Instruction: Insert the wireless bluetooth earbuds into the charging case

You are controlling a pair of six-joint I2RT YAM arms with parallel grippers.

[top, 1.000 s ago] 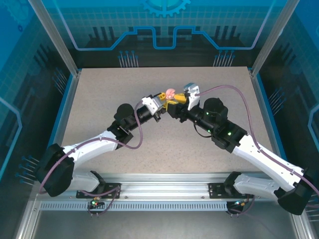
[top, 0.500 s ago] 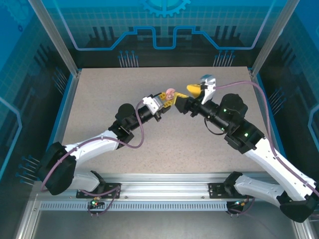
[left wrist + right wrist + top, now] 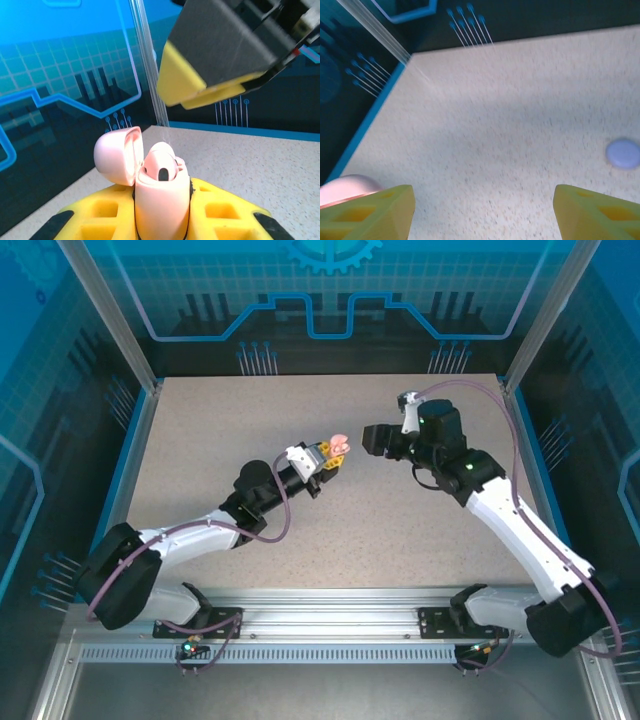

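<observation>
My left gripper [image 3: 162,212] is shut on a pale pink charging case [image 3: 160,200], held upright between its yellow fingers [image 3: 225,210]. The case's lid [image 3: 117,155] stands open to the left. A pale pink earbud [image 3: 162,167] sits in the case's mouth. From above, the case [image 3: 338,445] is at the left gripper's tip [image 3: 328,455], mid-table. My right gripper [image 3: 366,439] hangs a short way right of the case, apart from it. Its yellow fingers [image 3: 375,210] are spread wide with nothing between them [image 3: 484,197]. The purple earbuds are out of view.
A light purple round case [image 3: 623,153] lies on the speckled table [image 3: 220,430] to the right in the right wrist view. Blue panel walls [image 3: 330,300] and metal posts [image 3: 120,330] ring the table. The right gripper's fingertips [image 3: 195,85] hover to the right of the pink case.
My right gripper has pulled away from the pink case, back and to the right, and its elbow has swung inward. The left gripper still holds the case, shifted slightly nearer.
</observation>
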